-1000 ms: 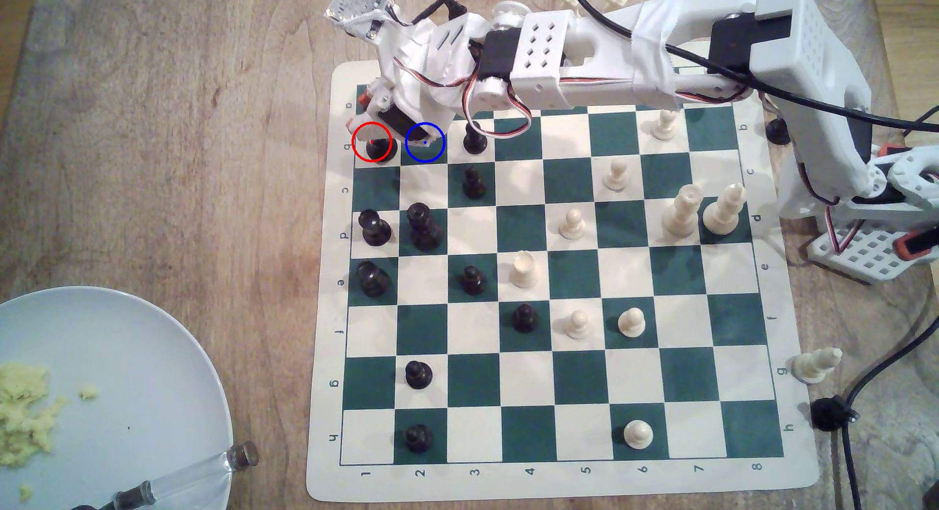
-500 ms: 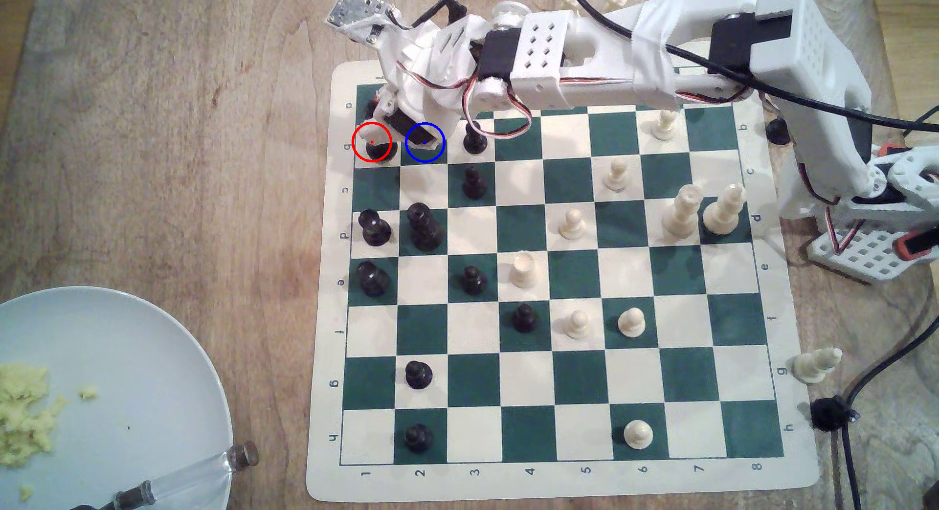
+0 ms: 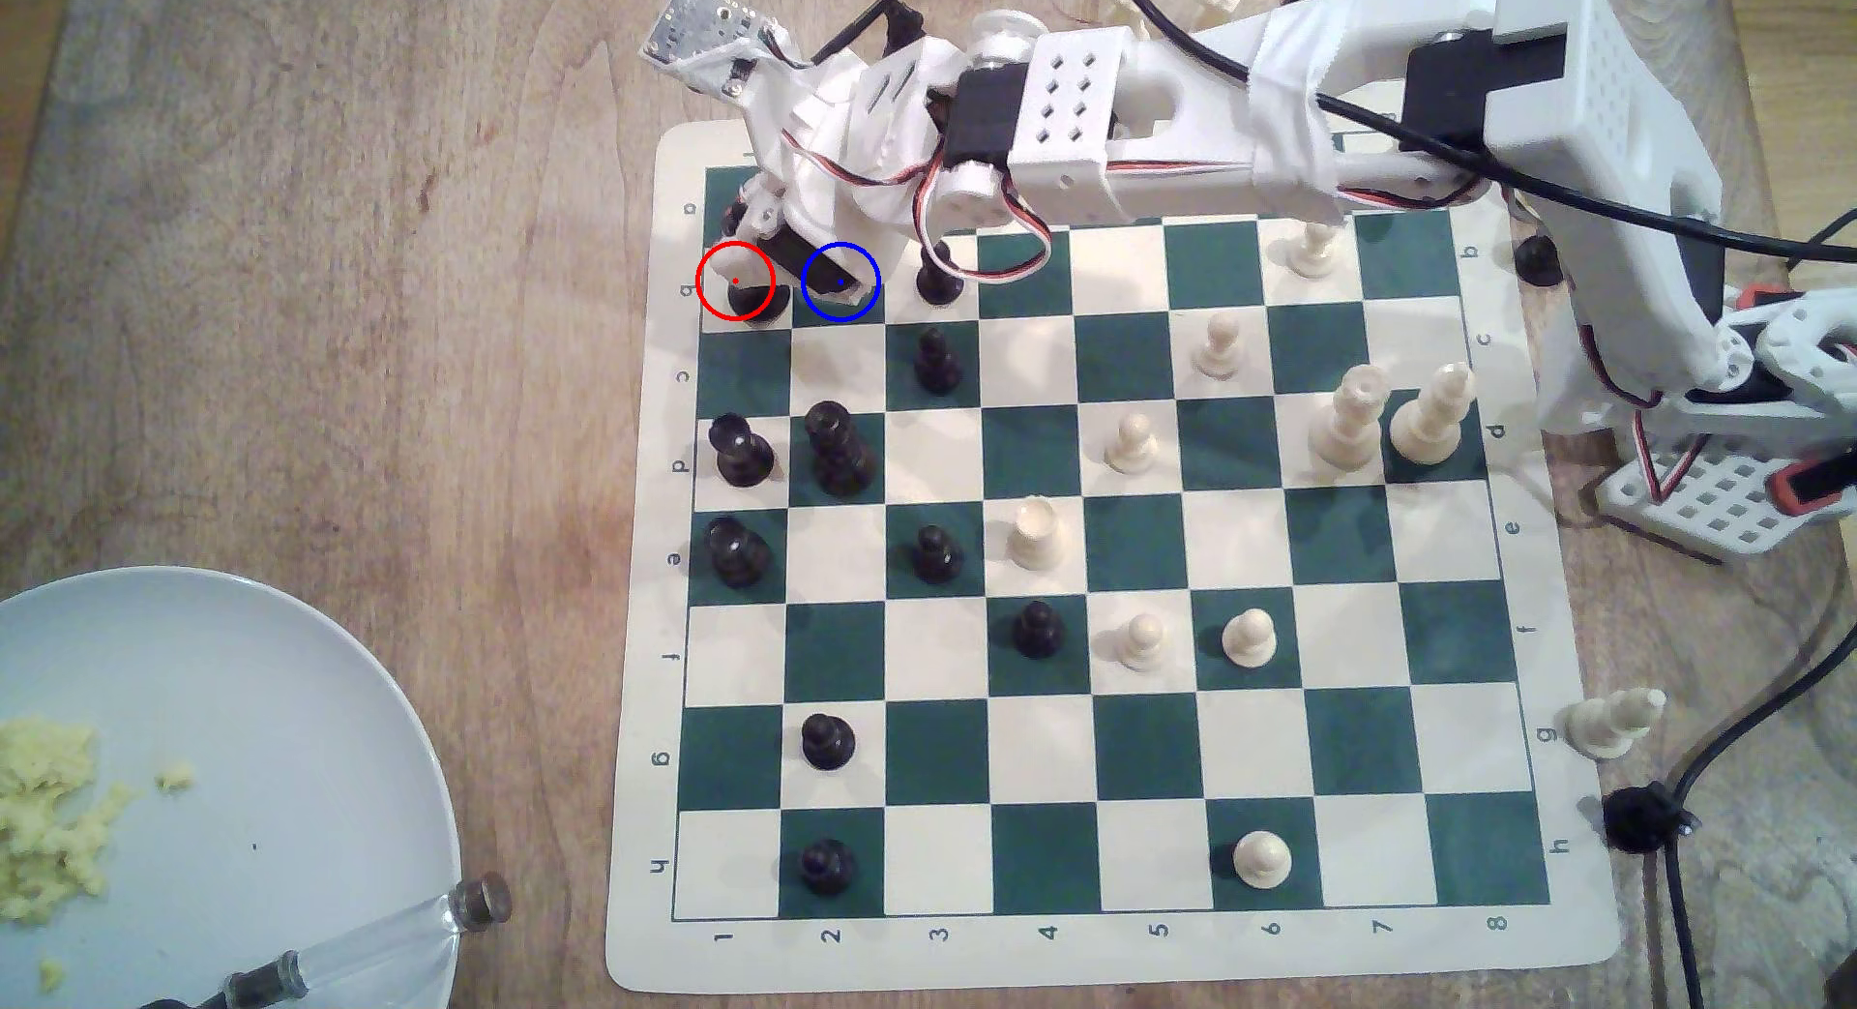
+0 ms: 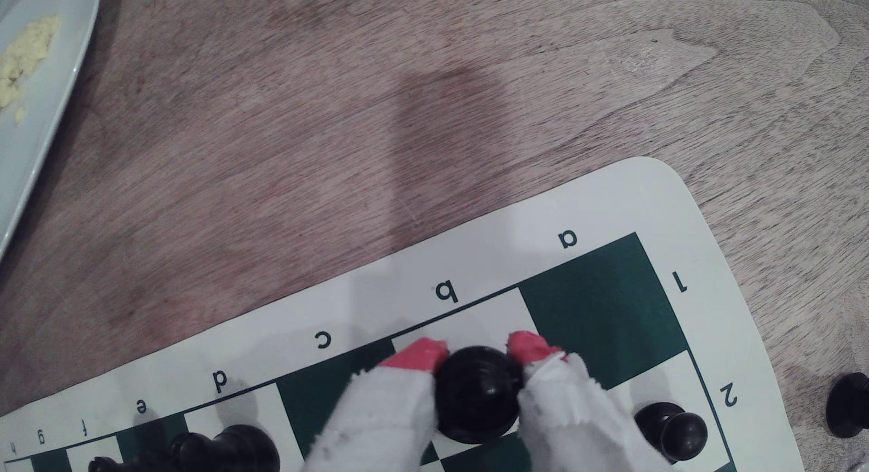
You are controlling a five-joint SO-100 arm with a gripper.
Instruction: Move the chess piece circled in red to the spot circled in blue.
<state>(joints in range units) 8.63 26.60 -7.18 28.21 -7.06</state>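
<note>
A: Status?
B: Grasp step. Fingers [image 4: 477, 354] pinching the piece [image 4: 477, 392], one each side, on the red-ringed cream square at the board's [image 3: 1105, 959] 10 o'clock corner.
A: Next?
B: Probably lift, shift to the blue spot [image 3: 849, 311] at its 3 o'clock, clear of the pawn [image 3: 939, 281].

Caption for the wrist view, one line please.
Red-tipped gripper closed around the black chess piece on the cream b1 square of the board.

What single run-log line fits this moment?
phase: grasp | gripper: fingers either side of black piece, contact unclear | piece: on red-circled cream square | blue-circled square: unfilled
</note>
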